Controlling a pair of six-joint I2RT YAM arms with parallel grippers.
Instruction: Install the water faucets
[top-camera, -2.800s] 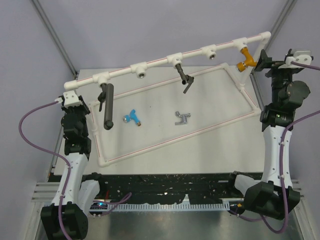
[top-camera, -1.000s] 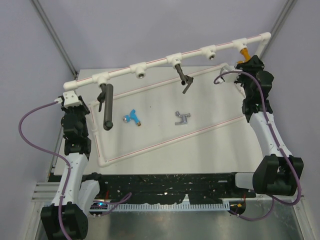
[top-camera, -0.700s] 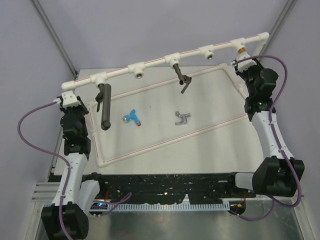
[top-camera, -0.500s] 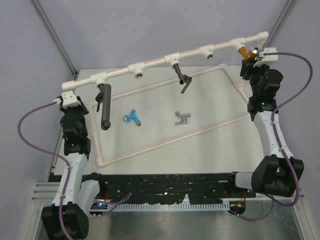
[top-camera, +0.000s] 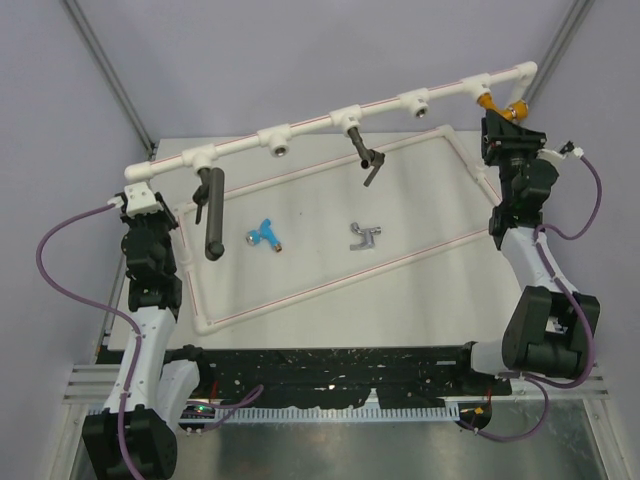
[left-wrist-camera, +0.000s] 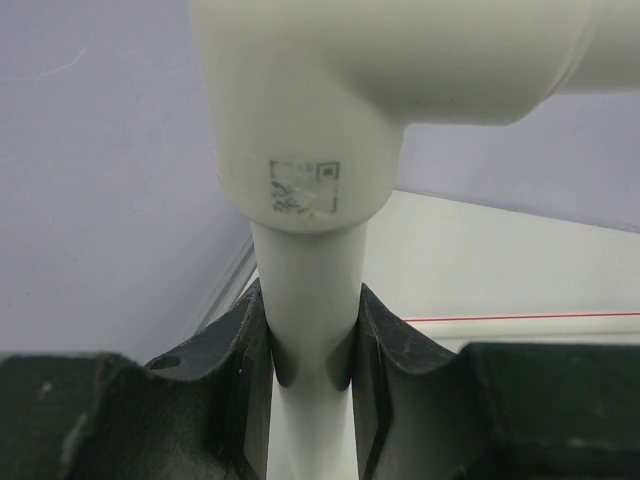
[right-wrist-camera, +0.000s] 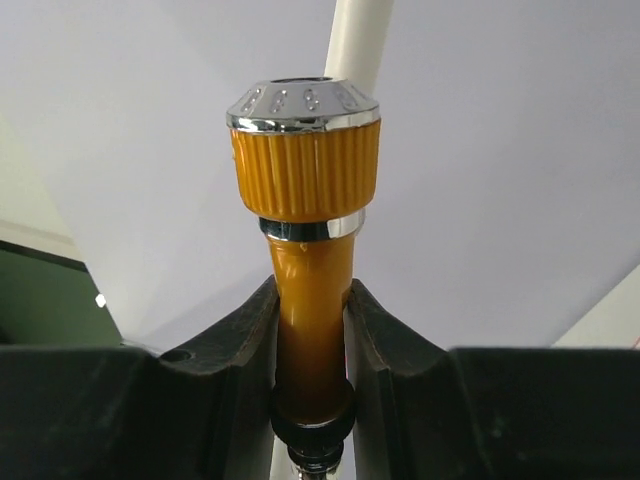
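The orange-gold faucet (top-camera: 488, 101) sits in the right-end socket of the raised white pipe rail (top-camera: 310, 124). My right gripper (top-camera: 500, 120) is shut on it. In the right wrist view both pads clamp the faucet's orange stem (right-wrist-camera: 308, 290) below its ribbed, chrome-capped knob. The blue faucet (top-camera: 265, 234) and the silver-grey faucet (top-camera: 365, 236) lie loose on the table inside the pipe frame. My left gripper (top-camera: 142, 203) is shut on the frame's white upright (left-wrist-camera: 305, 300) just under the left elbow fitting (left-wrist-camera: 310, 110).
A long dark grey cylinder (top-camera: 213, 212) hangs from the rail's left socket, and a dark lever piece (top-camera: 366, 160) hangs from a middle one. Two rail sockets (top-camera: 283, 150) face forward unfilled. The flat pipe frame (top-camera: 340, 278) rings the work area.
My right wrist has rolled around the orange-gold faucet, swinging its cable from the left side over to the right, and its jaws have closed from wide open. The left arm has held still.
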